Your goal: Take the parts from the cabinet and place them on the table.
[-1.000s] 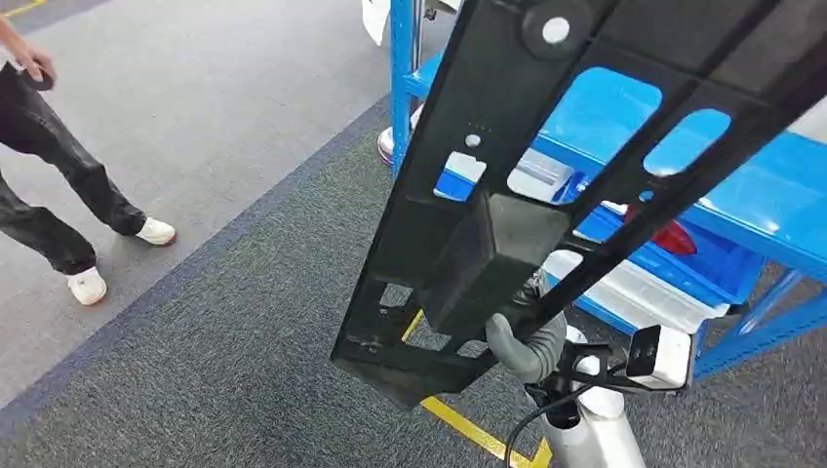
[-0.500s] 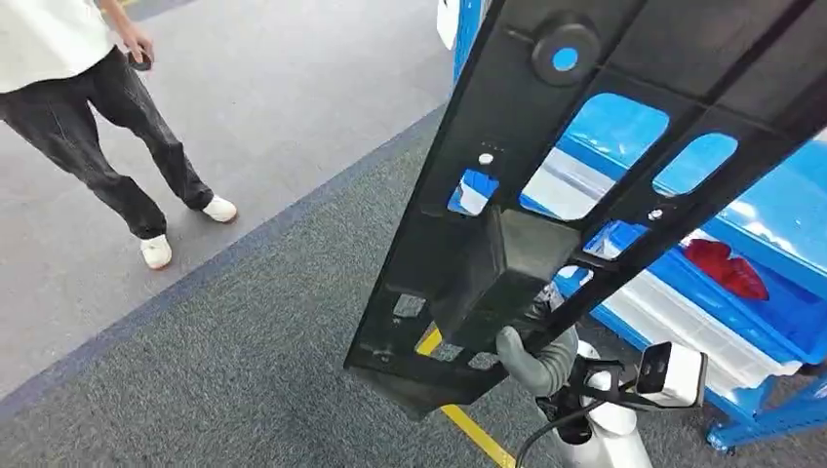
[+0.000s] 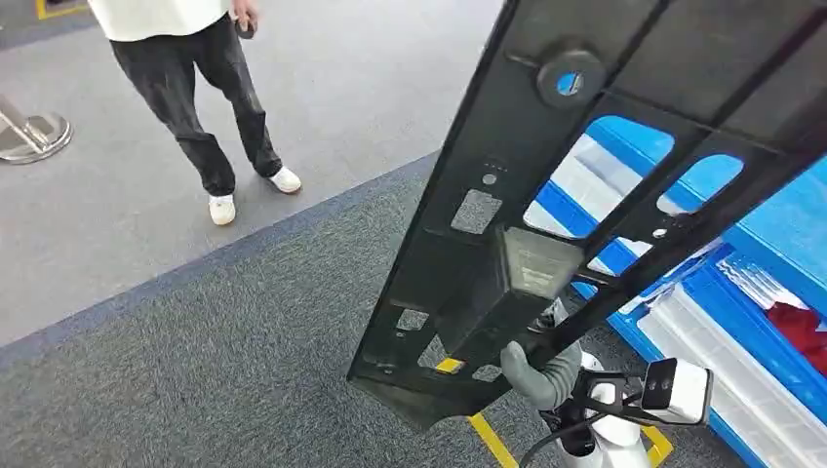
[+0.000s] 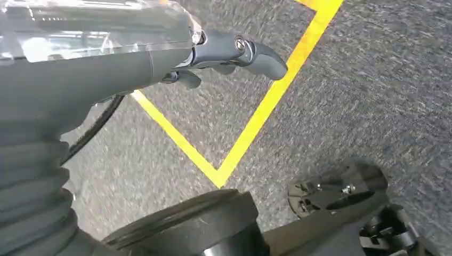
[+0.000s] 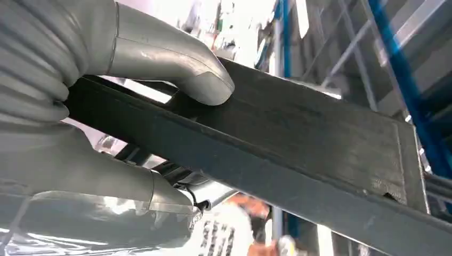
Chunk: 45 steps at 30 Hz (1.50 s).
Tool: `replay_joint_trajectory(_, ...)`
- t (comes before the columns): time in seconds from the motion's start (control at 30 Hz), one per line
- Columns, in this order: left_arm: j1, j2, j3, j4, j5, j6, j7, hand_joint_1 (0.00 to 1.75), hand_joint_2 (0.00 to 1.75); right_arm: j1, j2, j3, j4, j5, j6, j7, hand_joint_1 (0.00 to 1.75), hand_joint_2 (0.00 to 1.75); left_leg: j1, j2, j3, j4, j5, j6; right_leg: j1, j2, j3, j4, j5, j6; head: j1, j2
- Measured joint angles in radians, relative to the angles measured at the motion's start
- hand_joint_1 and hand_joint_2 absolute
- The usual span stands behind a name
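Note:
A long black plastic panel (image 3: 507,244) with several cut-out windows slants across the head view from the top right down to the lower middle. My right hand (image 3: 542,374) grips it near its lower end, the grey thumb hooked around a rib. In the right wrist view the thumb (image 5: 176,69) presses on the panel's dark edge (image 5: 298,138), with the hand (image 5: 96,106) wrapped around it. My left hand (image 4: 229,50) hangs over the carpet with its dark fingers held out and nothing in them.
A blue cabinet (image 3: 780,224) stands at the right, with a white bin (image 3: 722,380) and a red part (image 3: 805,327) on a lower shelf. A person in dark trousers (image 3: 195,88) stands at the top left beside a stanchion base (image 3: 34,135). Yellow tape (image 4: 250,128) marks the grey carpet.
The whole view has swung: the person has shifted from the left edge toward the top middle, and the cabinet has slid right. The panel stays in my right hand.

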Motion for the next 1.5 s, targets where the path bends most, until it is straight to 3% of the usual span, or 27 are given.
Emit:
replay_joint_trajectory(0.07,0.000,-0.002,0.000,0.000,0.000,0.000,0.000,0.00,1.75,0.006,-0.005,0.000,0.000,0.001,0.000,-0.001,1.75,1.75,-0.001,-0.029,-0.002,0.001,0.002,0.003,0.001,0.018,-0.084,0.170,-0.063,0.003,0.000,0.000)
replay_joint_trajectory(0.1,0.000,-0.002,0.000,0.000,0.000,0.000,0.000,0.00,1.75,0.006,-0.005,0.000,0.001,0.002,0.000,-0.001,1.75,1.75,-0.001,-0.045,-0.003,0.002,0.002,0.003,0.001,0.019,-0.104,0.202,-0.060,0.003,0.000,0.000)
replay_joint_trajectory(0.17,-0.001,-0.002,0.000,0.000,0.000,0.000,0.000,0.00,1.75,0.006,-0.007,0.000,0.001,0.002,-0.001,-0.002,1.75,1.75,0.000,-0.075,0.001,0.006,0.002,0.002,-0.002,0.021,-0.075,0.129,0.008,0.003,0.000,0.000)
replay_joint_trajectory(0.2,-0.002,-0.004,0.000,0.000,0.001,0.000,0.000,0.00,1.75,0.006,-0.008,0.001,0.001,0.002,-0.002,-0.003,1.75,1.75,0.001,-0.092,0.003,0.009,0.000,-0.001,-0.005,0.032,-0.031,0.032,0.064,0.001,0.000,0.000)
replay_joint_trajectory(0.23,-0.003,-0.005,0.000,0.000,0.000,0.000,0.000,0.00,1.75,0.006,-0.008,0.001,0.001,0.002,-0.003,-0.004,1.75,1.75,0.002,-0.105,0.003,0.014,-0.003,-0.005,-0.010,0.065,0.009,-0.057,0.107,0.000,0.000,0.000)
replay_joint_trajectory(0.27,-0.005,-0.006,0.000,0.000,0.000,0.000,0.000,0.00,1.75,0.007,-0.010,0.001,0.001,0.002,-0.003,-0.005,1.75,1.75,-0.002,-0.117,-0.004,0.020,-0.006,-0.012,-0.013,0.125,0.024,-0.093,0.094,-0.001,0.000,0.000)
replay_joint_trajectory(0.4,-0.006,-0.006,0.000,0.000,0.000,0.001,0.002,0.00,1.75,0.011,-0.013,0.003,-0.001,0.003,-0.012,-0.013,1.75,1.75,0.009,-0.161,-0.024,0.016,0.002,-0.038,-0.008,0.087,0.028,-0.108,0.098,-0.016,0.000,0.000)
replay_joint_trajectory(0.43,-0.006,-0.005,0.000,0.000,-0.001,0.001,0.004,0.00,1.75,0.011,-0.013,0.004,-0.002,0.002,-0.014,-0.016,1.75,1.75,0.007,-0.131,-0.020,0.027,-0.005,-0.040,-0.014,0.069,0.034,-0.119,0.102,-0.026,0.000,0.000)
replay_joint_trajectory(0.47,-0.006,-0.005,0.000,0.000,-0.004,0.002,0.008,0.00,1.75,0.011,-0.013,0.006,-0.002,0.002,-0.014,-0.017,1.75,1.75,0.002,-0.069,-0.033,0.059,-0.030,-0.045,-0.010,0.057,0.038,-0.124,0.101,-0.033,-0.001,0.000)
replay_joint_trajectory(0.5,-0.007,-0.005,0.000,0.000,-0.005,0.003,0.009,0.00,1.75,0.011,-0.013,0.006,-0.002,0.001,-0.014,-0.018,1.75,1.75,0.004,-0.042,-0.061,0.120,-0.069,-0.049,-0.007,0.042,0.039,-0.124,0.100,-0.038,-0.001,0.000)
replay_joint_trajectory(0.6,-0.020,-0.005,0.000,0.000,-0.005,0.004,0.009,0.00,1.75,0.013,-0.017,0.006,-0.002,0.000,-0.015,-0.020,1.75,1.75,0.009,-0.019,-0.145,0.317,-0.151,-0.058,0.000,-0.011,0.039,-0.123,0.096,-0.042,-0.001,0.000)
replay_joint_trajectory(0.63,-0.019,-0.005,0.000,0.000,-0.006,0.006,0.010,0.00,1.75,0.013,-0.017,0.006,-0.002,0.000,-0.015,-0.022,1.75,1.75,0.010,-0.017,-0.136,0.310,-0.137,-0.059,0.001,-0.027,0.040,-0.123,0.095,-0.042,-0.001,0.000)
replay_joint_trajectory(0.7,-0.013,-0.005,0.000,0.000,-0.010,0.007,0.019,0.00,1.75,0.013,-0.018,0.007,-0.002,-0.001,-0.018,-0.028,1.75,1.75,0.012,-0.008,-0.061,0.176,-0.063,-0.057,0.001,-0.052,0.045,-0.122,0.092,-0.039,-0.001,0.000)
replay_joint_trajectory(0.73,-0.007,-0.004,0.000,0.000,-0.011,0.009,0.021,0.00,1.75,0.012,-0.019,0.008,-0.002,-0.001,-0.018,-0.029,1.75,1.75,0.012,0.011,-0.011,0.084,-0.023,-0.053,0.001,-0.062,0.049,-0.122,0.089,-0.036,-0.001,0.000)
replay_joint_trajectory(0.77,-0.002,-0.002,0.000,0.000,-0.011,0.010,0.021,0.00,1.75,0.012,-0.019,0.011,-0.002,-0.001,-0.018,-0.030,1.75,1.75,0.005,0.056,0.017,0.027,-0.030,-0.047,0.003,-0.071,0.051,-0.123,0.087,-0.033,-0.001,0.000)
replay_joint_trajectory(0.8,0.001,0.000,0.000,0.000,-0.011,0.010,0.023,0.00,1.75,0.012,-0.019,0.012,-0.002,-0.002,-0.018,-0.031,1.75,1.75,-0.009,0.073,0.020,0.008,-0.030,-0.036,0.009,-0.079,0.046,-0.118,0.086,-0.026,-0.001,0.000)
replay_joint_trajectory(0.93,0.004,0.001,0.001,0.000,-0.010,0.012,0.019,0.00,1.75,0.005,-0.020,0.021,-0.002,-0.002,-0.020,-0.030,1.75,1.75,-0.003,0.023,0.012,0.002,-0.018,-0.007,0.009,-0.116,0.048,-0.119,0.080,-0.006,0.000,0.000)
replay_joint_trajectory(1.0,0.001,0.002,0.001,0.000,-0.009,0.012,0.018,0.00,1.75,0.003,-0.021,0.022,-0.002,-0.004,-0.021,-0.030,1.75,1.75,0.000,0.004,0.011,-0.001,-0.012,0.002,0.000,-0.009,0.018,-0.042,0.028,0.001,0.000,0.000)
replay_joint_trajectory(1.07,0.001,0.001,0.001,0.000,-0.009,0.011,0.018,0.00,1.75,0.006,-0.023,0.022,-0.001,-0.003,-0.021,-0.030,1.75,1.75,-0.001,-0.021,0.009,-0.001,-0.010,0.006,0.000,0.017,-0.068,0.129,-0.046,0.004,0.000,0.000)
replay_joint_trajectory(1.13,0.000,0.002,0.001,0.000,-0.009,0.010,0.017,0.00,1.75,0.006,-0.024,0.022,0.001,-0.003,-0.021,-0.029,1.75,1.75,-0.001,-0.049,0.010,0.001,-0.010,0.006,0.001,0.019,-0.111,0.201,-0.046,0.004,0.000,0.000)
replay_joint_trajectory(1.17,-0.001,0.001,0.001,0.000,-0.010,0.009,0.017,0.00,1.75,0.006,-0.024,0.022,0.001,-0.003,-0.021,-0.029,1.75,1.75,-0.001,-0.065,0.011,0.002,-0.010,0.006,0.000,0.020,-0.097,0.165,-0.010,0.004,0.000,0.000)
replay_joint_trajectory(1.23,-0.002,0.000,0.000,0.000,-0.010,0.009,0.017,0.00,1.75,0.003,-0.024,0.022,0.001,-0.003,-0.023,-0.029,1.75,1.75,0.001,-0.096,0.017,0.008,-0.013,0.001,-0.004,0.041,-0.020,-0.010,0.092,-0.001,0.000,0.000)
replay_joint_trajectory(1.27,-0.003,-0.002,0.000,0.000,-0.010,0.009,0.017,0.00,1.75,0.001,-0.024,0.022,0.001,-0.002,-0.023,-0.027,1.75,1.75,0.003,-0.107,0.013,0.012,-0.017,-0.004,-0.009,0.093,0.010,-0.088,0.115,-0.003,0.000,0.000)
replay_joint_trajectory(1.3,-0.007,-0.003,0.000,0.000,-0.010,0.008,0.017,0.00,1.75,0.001,-0.024,0.023,0.002,-0.002,-0.024,-0.026,1.75,1.75,-0.003,-0.115,0.004,0.021,-0.020,-0.009,-0.011,0.117,0.021,-0.108,0.102,-0.005,0.000,0.000)
replay_joint_trajectory(1.4,-0.007,-0.003,0.000,0.000,-0.010,0.008,0.014,0.00,1.75,-0.006,-0.025,0.025,0.002,-0.002,-0.027,-0.019,1.75,1.75,0.009,-0.148,-0.008,0.013,-0.013,-0.027,-0.001,0.088,0.018,-0.107,0.100,-0.015,0.000,0.000)
replay_joint_trajectory(1.43,-0.008,-0.002,0.000,0.000,-0.010,0.008,0.014,0.00,1.75,-0.011,-0.025,0.026,0.002,-0.002,-0.027,-0.018,1.75,1.75,0.005,-0.159,-0.009,0.015,-0.014,-0.035,-0.011,0.074,0.023,-0.119,0.104,-0.022,0.000,0.000)
replay_joint_trajectory(1.5,-0.007,0.000,0.000,0.000,-0.012,0.008,0.016,0.00,1.75,-0.020,-0.025,0.032,0.001,-0.003,-0.024,-0.016,1.75,1.75,0.001,-0.062,-0.033,0.081,-0.060,-0.040,-0.007,0.044,0.035,-0.128,0.103,-0.038,-0.001,0.000)
